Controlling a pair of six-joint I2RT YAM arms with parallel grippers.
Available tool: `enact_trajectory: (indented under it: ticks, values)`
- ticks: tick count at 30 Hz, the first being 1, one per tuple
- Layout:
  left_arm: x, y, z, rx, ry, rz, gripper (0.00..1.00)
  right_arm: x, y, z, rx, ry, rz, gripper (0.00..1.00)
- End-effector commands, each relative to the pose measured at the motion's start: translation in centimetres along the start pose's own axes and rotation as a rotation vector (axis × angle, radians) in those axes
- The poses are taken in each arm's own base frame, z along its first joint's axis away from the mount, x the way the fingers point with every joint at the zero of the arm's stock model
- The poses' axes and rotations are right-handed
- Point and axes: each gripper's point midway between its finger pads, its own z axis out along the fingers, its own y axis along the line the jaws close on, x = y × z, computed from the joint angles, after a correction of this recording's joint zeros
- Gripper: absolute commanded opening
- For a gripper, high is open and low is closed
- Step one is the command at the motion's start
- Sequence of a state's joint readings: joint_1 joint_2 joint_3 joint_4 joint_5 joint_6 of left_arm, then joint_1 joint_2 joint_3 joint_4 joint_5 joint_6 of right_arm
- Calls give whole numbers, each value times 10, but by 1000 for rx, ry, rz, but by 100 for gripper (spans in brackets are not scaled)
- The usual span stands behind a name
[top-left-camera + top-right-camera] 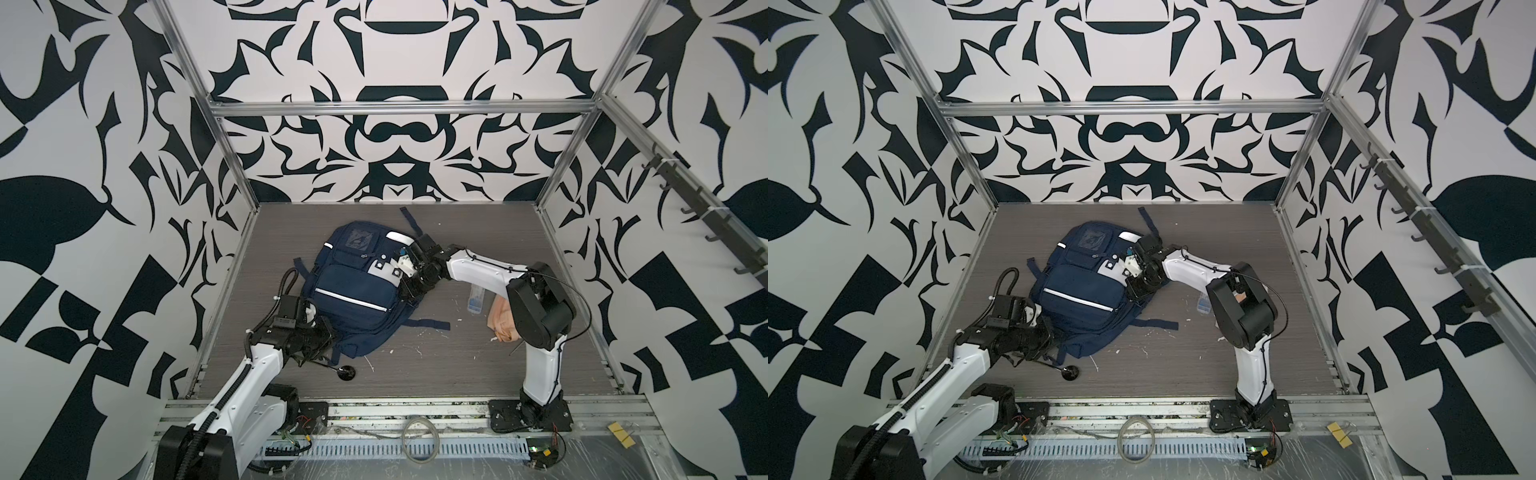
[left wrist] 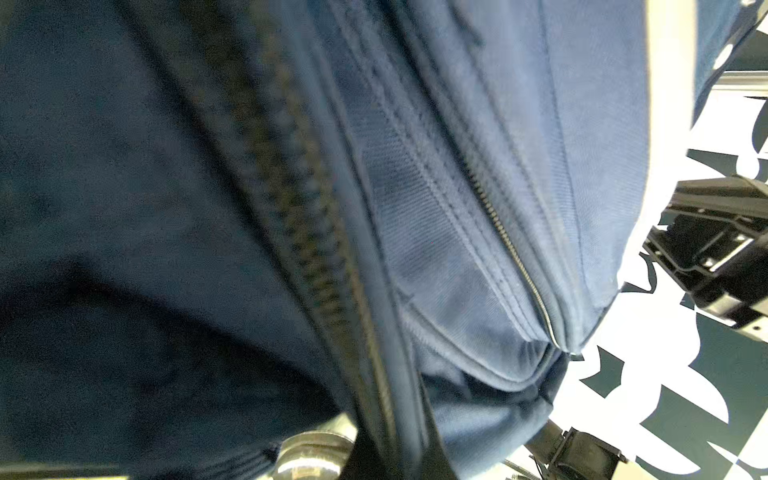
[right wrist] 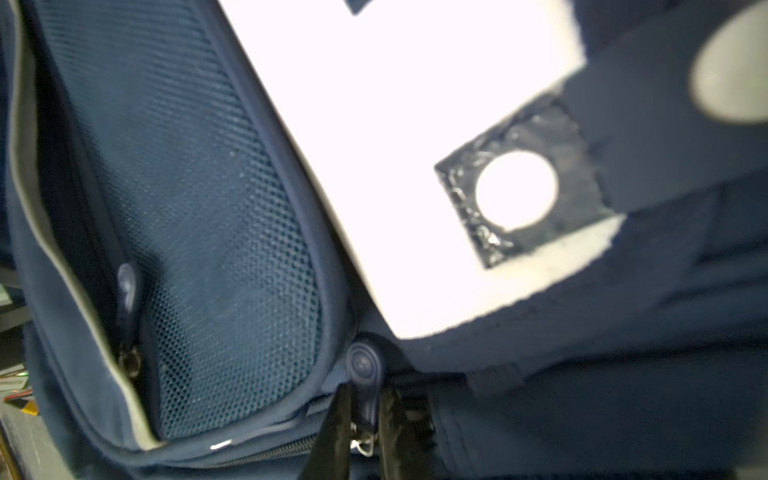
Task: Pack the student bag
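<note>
The tabletop (image 1: 457, 370) (image 1: 1167, 370) is a grey, wood-grained board, seen in both top views. A navy backpack (image 1: 353, 291) (image 1: 1077, 291) lies flat on it, front side up, left of the middle. One strap (image 1: 409, 220) (image 1: 1148, 220) trails toward the far edge and another strap (image 1: 428, 324) (image 1: 1156, 324) lies out to the right. By the backpack's near-left corner lies a small black round thing (image 1: 347, 372) (image 1: 1069, 371) on a thin stalk. Well to the right of the backpack lies a clear plastic case (image 1: 476, 299). Just right of the case is a peach pouch (image 1: 503, 322), partly hidden. White flecks (image 1: 424, 332) dot the board between the backpack and the pouch.
</note>
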State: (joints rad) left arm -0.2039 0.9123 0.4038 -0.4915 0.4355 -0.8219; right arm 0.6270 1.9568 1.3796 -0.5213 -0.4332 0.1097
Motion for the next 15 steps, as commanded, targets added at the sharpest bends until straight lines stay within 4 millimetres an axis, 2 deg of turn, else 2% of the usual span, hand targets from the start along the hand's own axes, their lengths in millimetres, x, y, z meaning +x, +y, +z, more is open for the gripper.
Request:
enact_trajectory:
  ticks: [1, 6, 15]
  values:
    - [0, -17, -4, 55, 21, 29, 0, 1, -4, -7, 69, -5, -20, 13]
    - [0, -17, -4, 52, 21, 26, 0, -5, 9, -15, 9, -71, -37, 1]
    - [-4, -22, -2, 66, 21, 18, 0, -7, 40, -33, -140, -202, -103, 0]
